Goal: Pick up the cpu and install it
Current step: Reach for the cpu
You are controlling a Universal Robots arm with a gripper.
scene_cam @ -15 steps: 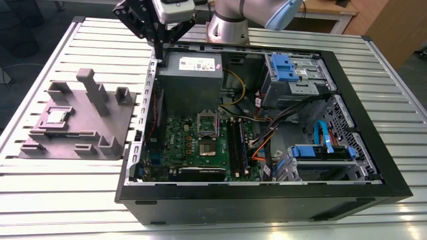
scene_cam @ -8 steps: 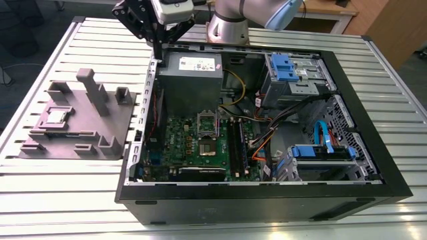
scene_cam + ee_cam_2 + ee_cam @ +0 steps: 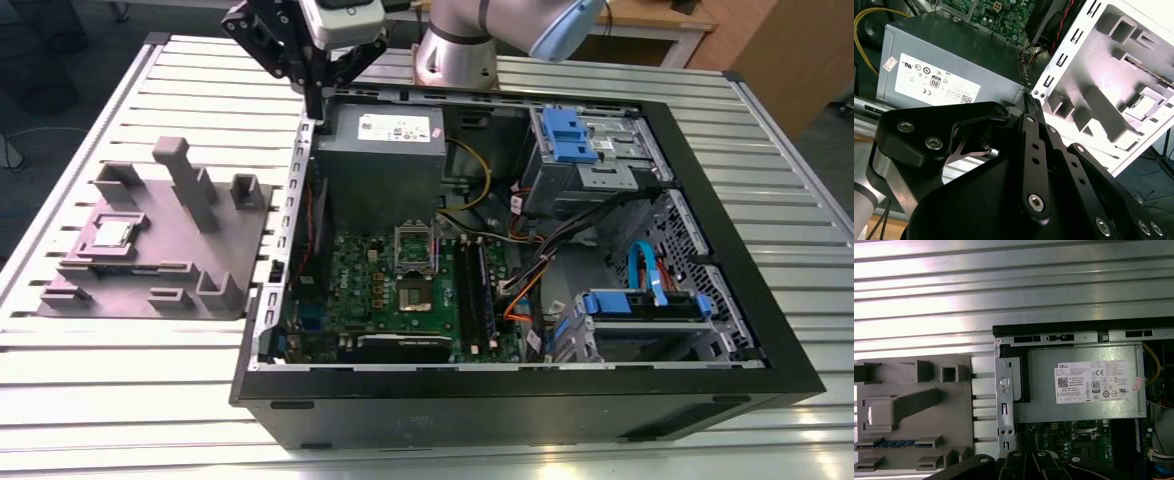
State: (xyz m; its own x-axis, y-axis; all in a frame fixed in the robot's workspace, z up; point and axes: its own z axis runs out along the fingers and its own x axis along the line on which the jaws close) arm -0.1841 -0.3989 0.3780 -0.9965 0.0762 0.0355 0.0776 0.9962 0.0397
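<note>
1 small silvery-grey square cpu (image 3: 110, 234) lies flat in the grey holder block (image 3: 167, 272); tool (image 3: 315, 108) clenched, well apart.

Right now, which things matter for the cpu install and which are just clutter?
Job: small silvery square cpu in grey plastic holder block; square metal-framed socket; black gripper.
Clutter: grey metal power supply box; blue drive brackets; long black memory sticks.

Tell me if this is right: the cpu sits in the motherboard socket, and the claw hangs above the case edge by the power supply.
Wrong on the cpu: the exterior view shows it on the grey holder block outside the case. The claw does hang above the case edge by the power supply.
</note>
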